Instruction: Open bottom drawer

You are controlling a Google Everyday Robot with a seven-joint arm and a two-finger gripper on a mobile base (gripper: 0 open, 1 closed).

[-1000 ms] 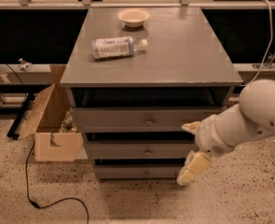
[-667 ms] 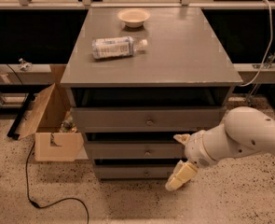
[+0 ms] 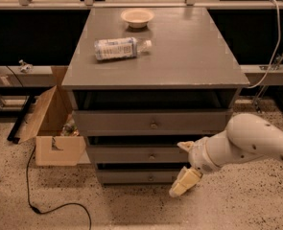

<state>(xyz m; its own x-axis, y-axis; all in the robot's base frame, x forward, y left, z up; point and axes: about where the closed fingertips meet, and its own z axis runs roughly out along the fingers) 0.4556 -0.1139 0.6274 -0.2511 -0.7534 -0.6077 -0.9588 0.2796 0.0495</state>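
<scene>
A grey cabinet [image 3: 179, 56] is standing on speckled floor [image 3: 131, 214]. The released end effector [image 3: 176, 169] is hovering before the right end of the bottom drawer [image 3: 131, 176], needing centring on its knob [image 3: 150, 178].

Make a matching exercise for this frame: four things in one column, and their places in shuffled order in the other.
Things:
1. bowl
2. plastic bottle
3. cardboard box
4. gripper

Places:
A. on the floor, left of the cabinet
B. low, in front of the right end of the bottom drawer
C. lying on its side on the cabinet top
D. upright near the far edge of the cabinet top

Pairs: 1-D, 2-C, 3-A, 4-B.
</scene>
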